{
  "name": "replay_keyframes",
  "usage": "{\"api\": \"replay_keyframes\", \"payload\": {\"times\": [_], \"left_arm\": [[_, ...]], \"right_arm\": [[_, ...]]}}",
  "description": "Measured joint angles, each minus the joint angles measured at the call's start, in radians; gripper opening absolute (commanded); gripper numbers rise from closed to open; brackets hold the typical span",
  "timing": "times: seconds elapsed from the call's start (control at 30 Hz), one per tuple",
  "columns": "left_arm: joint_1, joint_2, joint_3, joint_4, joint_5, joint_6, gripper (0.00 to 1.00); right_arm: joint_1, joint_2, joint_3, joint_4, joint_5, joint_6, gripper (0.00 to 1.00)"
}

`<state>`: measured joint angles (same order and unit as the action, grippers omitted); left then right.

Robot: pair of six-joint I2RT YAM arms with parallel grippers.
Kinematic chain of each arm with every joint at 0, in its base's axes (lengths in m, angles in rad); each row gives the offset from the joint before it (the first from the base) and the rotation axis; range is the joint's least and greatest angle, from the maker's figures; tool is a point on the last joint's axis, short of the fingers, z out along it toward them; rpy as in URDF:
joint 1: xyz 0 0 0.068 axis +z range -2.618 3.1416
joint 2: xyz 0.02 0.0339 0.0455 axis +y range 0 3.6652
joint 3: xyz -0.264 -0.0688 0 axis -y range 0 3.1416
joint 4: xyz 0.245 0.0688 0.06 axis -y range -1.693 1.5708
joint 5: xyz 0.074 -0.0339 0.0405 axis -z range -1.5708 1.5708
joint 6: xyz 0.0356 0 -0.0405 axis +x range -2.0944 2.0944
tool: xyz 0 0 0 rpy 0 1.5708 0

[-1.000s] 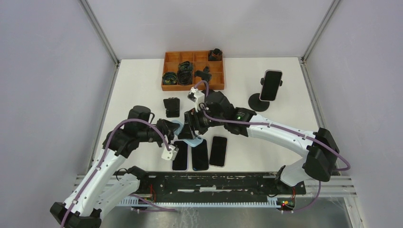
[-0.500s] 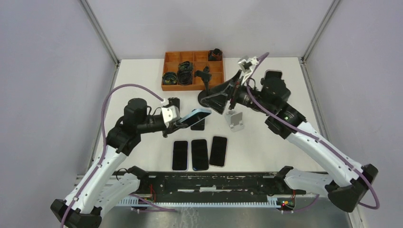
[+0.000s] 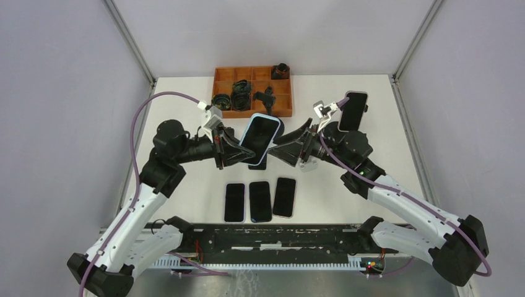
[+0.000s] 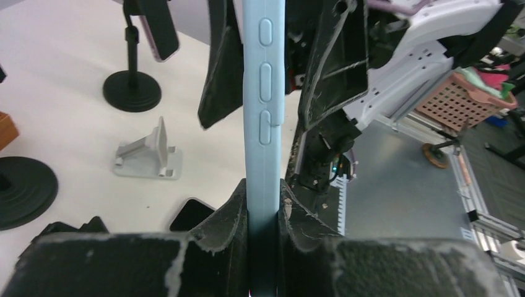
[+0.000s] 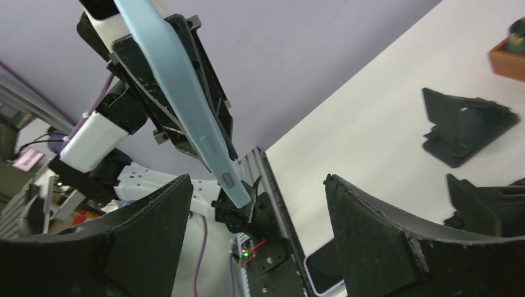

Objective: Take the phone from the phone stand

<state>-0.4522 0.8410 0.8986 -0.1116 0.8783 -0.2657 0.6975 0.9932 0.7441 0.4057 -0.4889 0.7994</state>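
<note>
My left gripper point(image 3: 240, 147) is shut on a phone in a light blue case point(image 3: 259, 135) and holds it upright above the table's middle. In the left wrist view the phone's edge point(image 4: 265, 111) rises from between my jaws point(image 4: 263, 201). My right gripper point(image 3: 286, 145) is open and faces the phone from the right, its fingers point(image 4: 334, 62) either side of the phone's upper end without touching it. In the right wrist view the phone point(image 5: 179, 93) hangs above the open gap point(image 5: 257, 210). A second phone point(image 3: 353, 111) sits on a black round-base stand point(image 3: 336, 133) at the back right. A small grey stand point(image 4: 148, 154) stands empty.
Three phones point(image 3: 260, 201) lie flat in a row near the front edge. An orange tray point(image 3: 251, 111) with black parts sits at the back. Black stands point(image 5: 464, 127) sit left of centre, and another sits under the held phone.
My left gripper has raised the blue-cased phone and turned it upright. My right gripper has moved up and to the right to face the phone, jaws open.
</note>
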Motion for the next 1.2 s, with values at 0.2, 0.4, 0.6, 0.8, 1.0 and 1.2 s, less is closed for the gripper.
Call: {"api": "replay_keyframes", "payload": {"times": [0.2, 0.4, 0.6, 0.8, 1.0, 1.2], "left_arm": [[0.000, 0.017, 0.007, 0.051, 0.059, -0.094, 0.02], [0.000, 0.016, 0.007, 0.061, 0.098, -0.142, 0.02], [0.000, 0.017, 0.013, 0.067, 0.127, -0.198, 0.35], [-0.001, 0.047, 0.072, -0.030, 0.119, -0.134, 0.91], [-0.002, 0.064, 0.197, -0.297, 0.034, 0.098, 1.00], [-0.002, 0.093, 0.311, -0.544, -0.100, 0.345, 1.00]], "right_arm": [[0.081, 0.076, -0.035, 0.223, -0.006, 0.087, 0.73], [0.127, 0.117, -0.035, 0.392, 0.011, 0.130, 0.43], [0.134, 0.154, -0.035, 0.497, 0.044, 0.158, 0.00], [0.132, 0.154, -0.035, 0.467, 0.043, 0.172, 0.00], [0.035, 0.028, -0.047, 0.192, -0.040, 0.154, 0.00], [-0.068, -0.156, -0.111, -0.267, -0.077, 0.031, 0.00]]}}
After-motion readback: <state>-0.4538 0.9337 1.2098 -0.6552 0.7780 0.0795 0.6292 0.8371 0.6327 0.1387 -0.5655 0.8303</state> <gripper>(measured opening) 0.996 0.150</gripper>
